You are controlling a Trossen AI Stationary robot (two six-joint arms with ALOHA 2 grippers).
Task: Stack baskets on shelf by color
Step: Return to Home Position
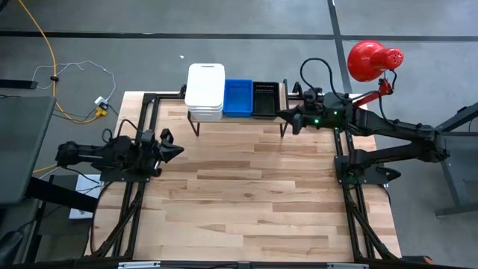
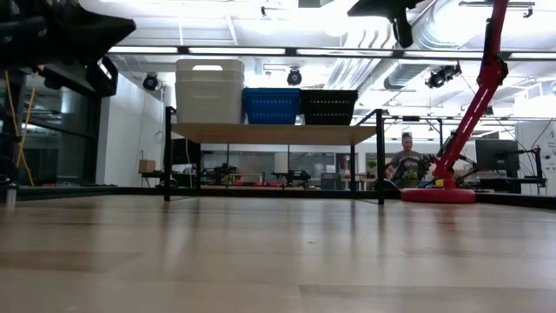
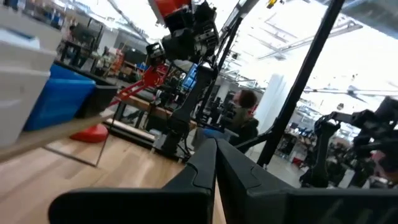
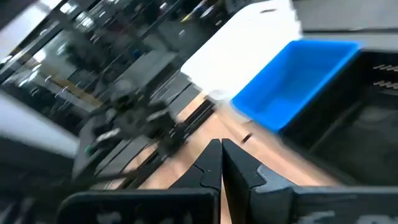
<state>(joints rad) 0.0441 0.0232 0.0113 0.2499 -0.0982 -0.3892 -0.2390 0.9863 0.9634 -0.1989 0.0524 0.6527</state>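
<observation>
Right tool (image 1: 286,118), left tool (image 1: 176,149): narrow, empty. Beside the right, black, blue, white baskets (image 1: 238,97) fill the shelf (image 2: 274,133); stacking seems done.

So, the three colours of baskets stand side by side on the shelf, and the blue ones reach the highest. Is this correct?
Not quite: the white baskets reach the highest, not the blue baskets. The low view shows the white top well above the blue and the black baskets. The three colours do stand side by side on the shelf.
</observation>
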